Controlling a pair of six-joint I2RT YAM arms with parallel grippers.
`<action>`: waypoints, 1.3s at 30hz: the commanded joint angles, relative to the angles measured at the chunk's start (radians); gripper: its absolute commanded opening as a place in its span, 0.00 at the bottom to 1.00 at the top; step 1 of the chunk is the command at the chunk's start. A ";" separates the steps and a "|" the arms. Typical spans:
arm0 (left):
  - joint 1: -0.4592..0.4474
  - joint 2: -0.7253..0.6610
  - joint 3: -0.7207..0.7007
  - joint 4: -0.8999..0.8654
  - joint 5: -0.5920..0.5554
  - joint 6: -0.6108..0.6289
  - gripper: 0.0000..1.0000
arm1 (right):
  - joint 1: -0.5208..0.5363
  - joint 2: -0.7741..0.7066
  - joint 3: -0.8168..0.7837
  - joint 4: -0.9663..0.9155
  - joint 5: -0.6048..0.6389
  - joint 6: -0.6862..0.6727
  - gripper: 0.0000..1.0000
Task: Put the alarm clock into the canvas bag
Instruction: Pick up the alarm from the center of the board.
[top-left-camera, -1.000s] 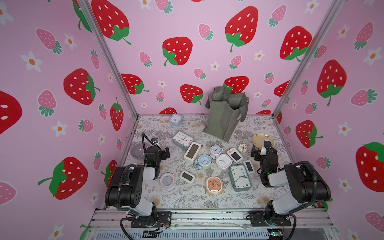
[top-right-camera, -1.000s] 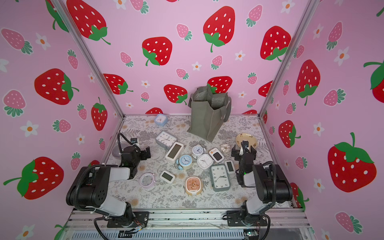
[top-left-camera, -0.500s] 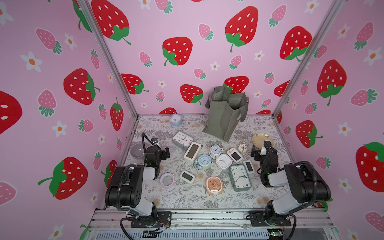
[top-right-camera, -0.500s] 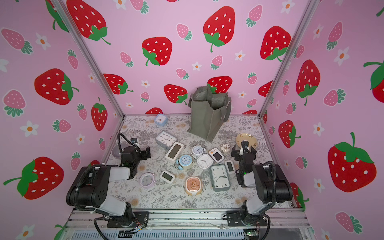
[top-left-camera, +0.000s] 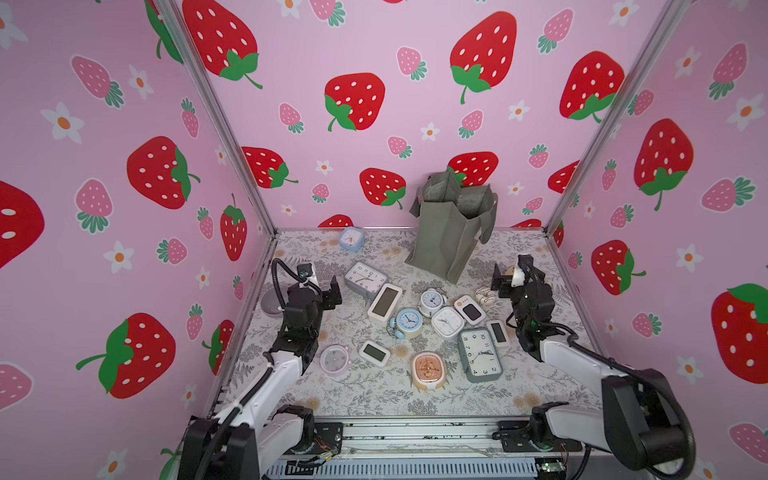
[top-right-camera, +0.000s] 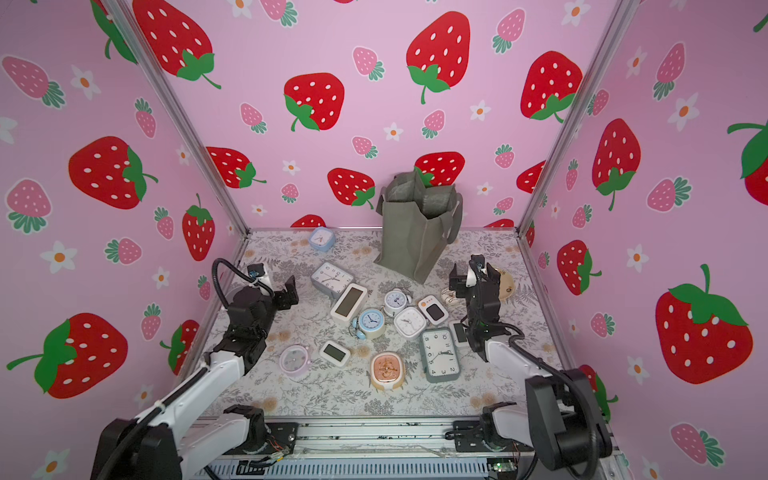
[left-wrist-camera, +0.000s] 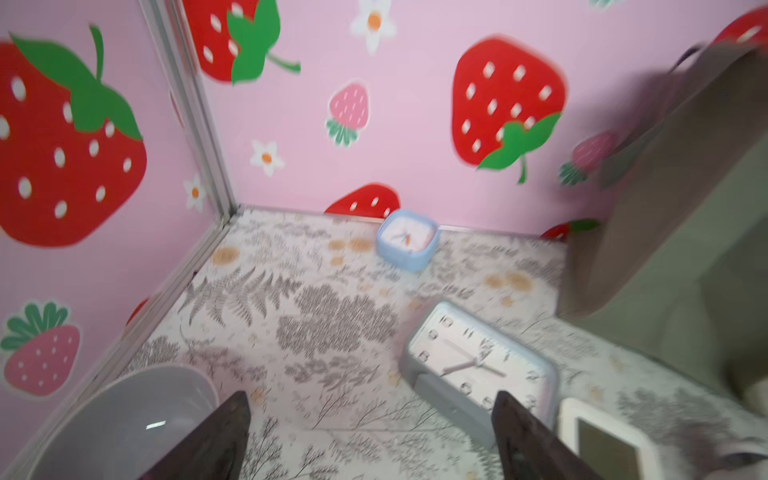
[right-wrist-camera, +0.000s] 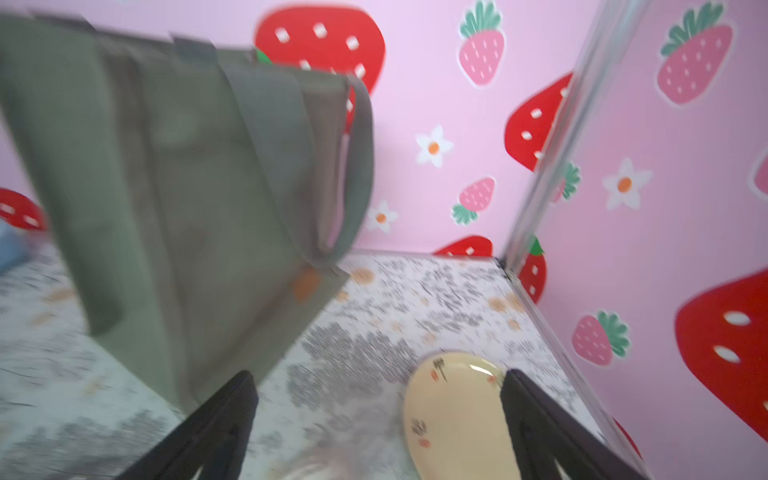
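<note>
Canvas bag (top-left-camera: 449, 245) shows its mouth from above only; left tool (left-wrist-camera: 371, 399) and right tool (right-wrist-camera: 380, 374) apart, seemingly empty.

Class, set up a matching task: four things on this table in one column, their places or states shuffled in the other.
Things:
1 canvas bag
2 light-blue square clock
3 peach clock
4 grey bowl

Places or states:
A at the far left edge
B near the front, face up
C standing, mouth open
D at the back, left of centre

Pairs: 1-C, 2-D, 3-B, 4-A
</note>
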 joint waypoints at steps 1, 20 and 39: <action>-0.041 -0.056 0.073 -0.181 0.064 -0.081 0.96 | 0.023 -0.041 0.083 -0.307 -0.150 0.105 0.94; -0.128 0.385 0.422 -0.330 0.497 -0.186 0.97 | 0.257 0.418 0.369 -0.637 -0.468 -0.171 1.00; -0.128 0.490 0.434 -0.347 0.663 -0.114 0.91 | 0.305 0.618 0.555 -0.786 -0.447 -0.238 0.93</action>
